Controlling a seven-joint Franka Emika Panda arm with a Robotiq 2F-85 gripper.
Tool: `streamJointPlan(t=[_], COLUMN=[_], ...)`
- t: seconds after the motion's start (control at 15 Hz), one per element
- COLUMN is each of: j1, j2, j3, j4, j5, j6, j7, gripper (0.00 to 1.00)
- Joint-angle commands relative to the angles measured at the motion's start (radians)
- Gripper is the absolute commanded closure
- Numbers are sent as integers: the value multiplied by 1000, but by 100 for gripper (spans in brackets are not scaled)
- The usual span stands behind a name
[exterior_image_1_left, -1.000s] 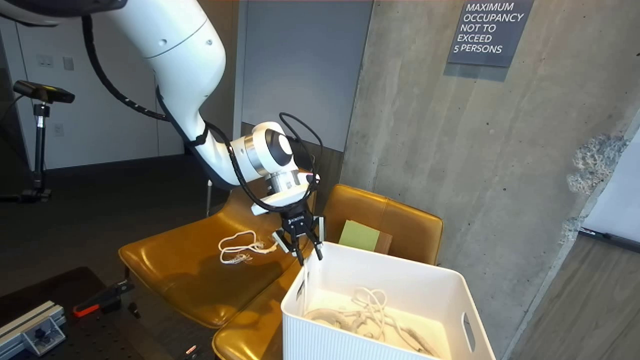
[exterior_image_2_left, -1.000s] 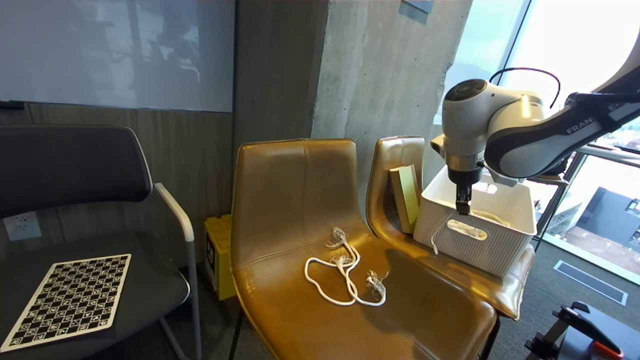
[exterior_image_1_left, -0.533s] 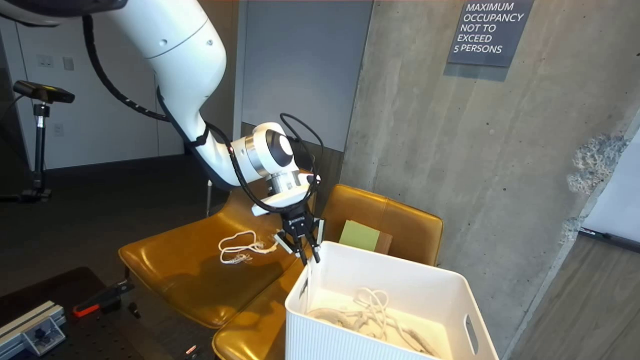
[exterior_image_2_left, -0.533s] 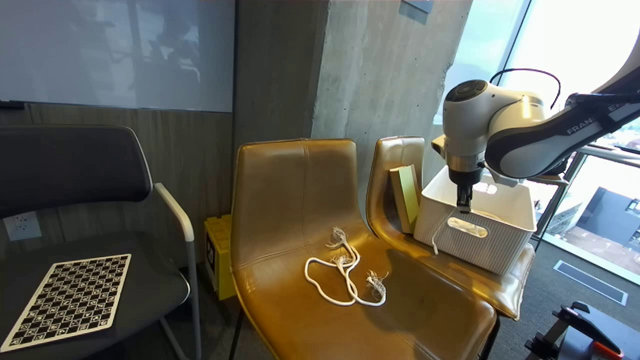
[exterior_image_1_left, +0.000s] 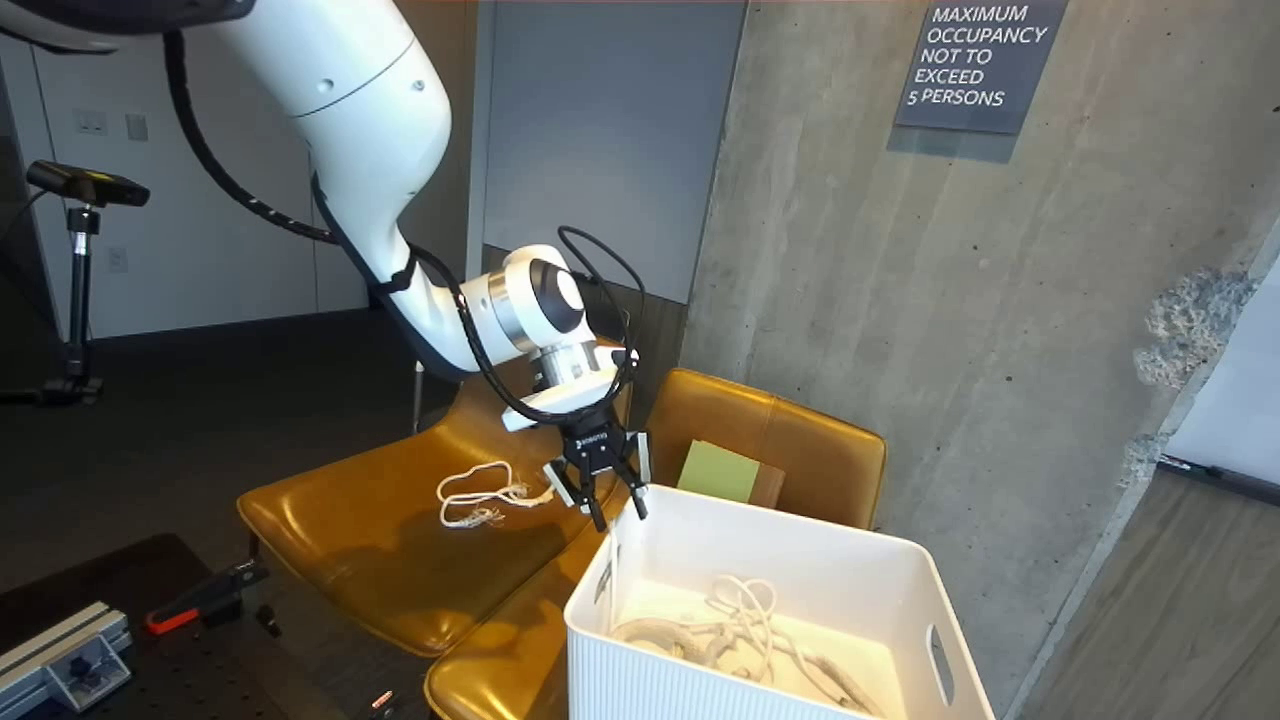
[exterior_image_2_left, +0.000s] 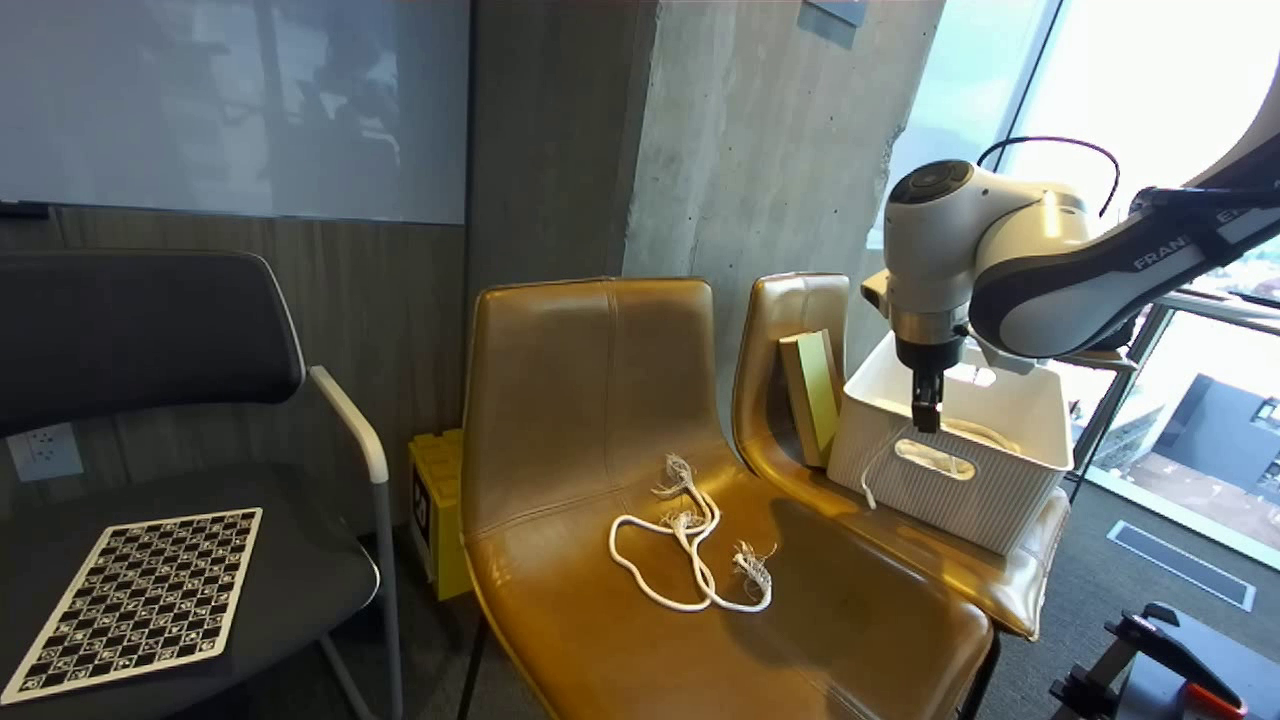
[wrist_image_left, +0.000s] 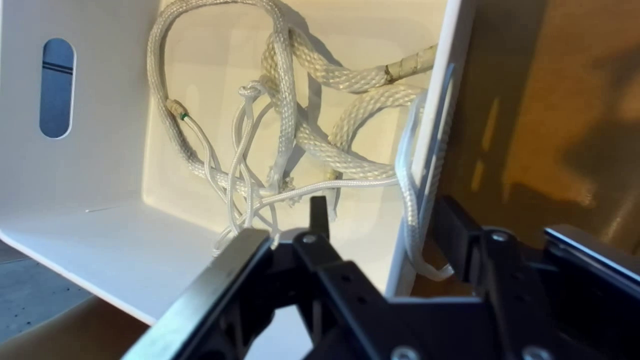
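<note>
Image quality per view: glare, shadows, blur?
In an exterior view, glass window blown out near white; in both exterior views, dark shadow on the tan leather-look chair; in the wrist view, thick white braided rope casts shadows inside the rectangular white plastic bin, black metal tool seems slightly soft.

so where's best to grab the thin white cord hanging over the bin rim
I'd pinch the thin white cord by its loose tail outside the ribbed white bin, coming from above on that outer side. The tail hangs clear of the thicker braided ropes inside; gripping across the rim would likely catch the bin too.
</note>
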Motion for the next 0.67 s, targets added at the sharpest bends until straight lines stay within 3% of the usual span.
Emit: streamJointPlan(t=[0.0, 0.33, 0.4, 0.53, 0.6], j1=[7, 7, 7, 9, 10], j2=[-20, -21, -21, -23, -24], j3=[-1, -1, 0, 0, 1], j4=[-13, -9, -8, -9, -10], j5=[-9, -8, -7, -8, -9], j6=[-9, -10, -11, -12, -12], j7=[-6, -8, -8, -5, -3], gripper=[31, 45, 54, 55, 62])
